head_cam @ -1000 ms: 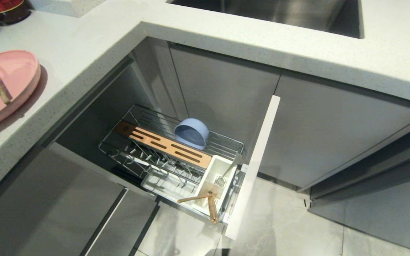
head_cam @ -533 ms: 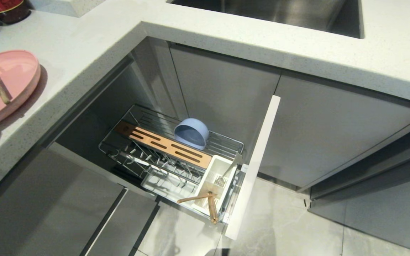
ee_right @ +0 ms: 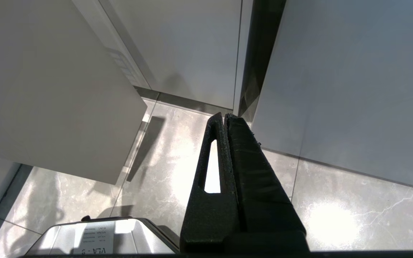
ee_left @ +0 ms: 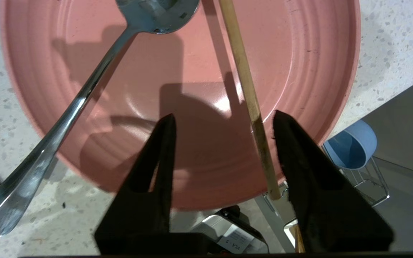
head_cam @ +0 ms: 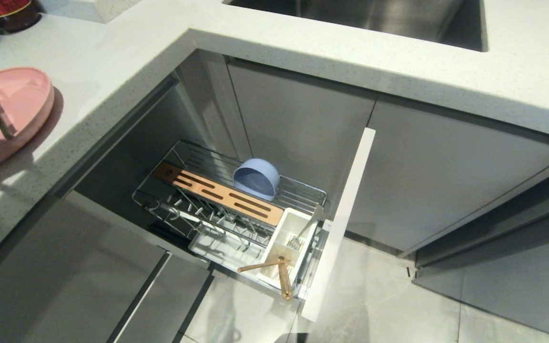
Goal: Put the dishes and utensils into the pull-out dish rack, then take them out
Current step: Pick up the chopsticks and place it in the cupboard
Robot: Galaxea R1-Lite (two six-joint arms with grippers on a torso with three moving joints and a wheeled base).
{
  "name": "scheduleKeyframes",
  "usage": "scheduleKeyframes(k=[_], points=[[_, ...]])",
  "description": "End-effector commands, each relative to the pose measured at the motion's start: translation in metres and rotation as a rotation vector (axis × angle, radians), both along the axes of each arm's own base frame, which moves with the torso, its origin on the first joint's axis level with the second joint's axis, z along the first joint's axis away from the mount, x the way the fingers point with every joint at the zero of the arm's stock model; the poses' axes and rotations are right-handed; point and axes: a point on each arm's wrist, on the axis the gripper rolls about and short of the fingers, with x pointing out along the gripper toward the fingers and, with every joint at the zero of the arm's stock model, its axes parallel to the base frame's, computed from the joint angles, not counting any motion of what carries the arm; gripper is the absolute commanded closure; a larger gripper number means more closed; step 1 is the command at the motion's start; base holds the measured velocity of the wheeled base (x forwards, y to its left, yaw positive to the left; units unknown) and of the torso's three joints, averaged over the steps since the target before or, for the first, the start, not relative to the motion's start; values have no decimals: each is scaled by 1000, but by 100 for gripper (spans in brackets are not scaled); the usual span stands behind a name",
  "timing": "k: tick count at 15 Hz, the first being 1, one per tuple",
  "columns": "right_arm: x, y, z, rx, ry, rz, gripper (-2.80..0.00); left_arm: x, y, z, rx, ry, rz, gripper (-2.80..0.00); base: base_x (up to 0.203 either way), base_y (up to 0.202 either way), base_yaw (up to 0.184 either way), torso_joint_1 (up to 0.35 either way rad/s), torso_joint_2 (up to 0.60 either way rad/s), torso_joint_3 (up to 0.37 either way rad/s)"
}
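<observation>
The left end effector hangs over the pink plate on the surface at far left, jaws parted, grasping nothing. One chopstick lies between its fingers, close to one of them.

To do this step well, it should centre over the stick, descend squarely, and close without nudging the spoon.

The right end effector is clenched, parked well above the floor.

Count:
- one plate
- one spoon
- one chopstick on the plate
- one blue bowl in the pull-out dish rack
- wooden sticks across the cutlery box, number unclear
</observation>
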Motion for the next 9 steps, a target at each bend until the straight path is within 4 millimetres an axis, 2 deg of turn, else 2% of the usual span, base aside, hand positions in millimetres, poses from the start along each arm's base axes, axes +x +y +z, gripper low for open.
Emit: scheduleKeyframes(k=[1,9], points=[[0,0,0,0,-5,0,0,6,-1,-2,-14,9,4,-280,0,0,0,0,0,0],[0,0,0,0,-5,0,0,20,-1,-9,-22,45,6,-280,0,0,0,0,0,0]])
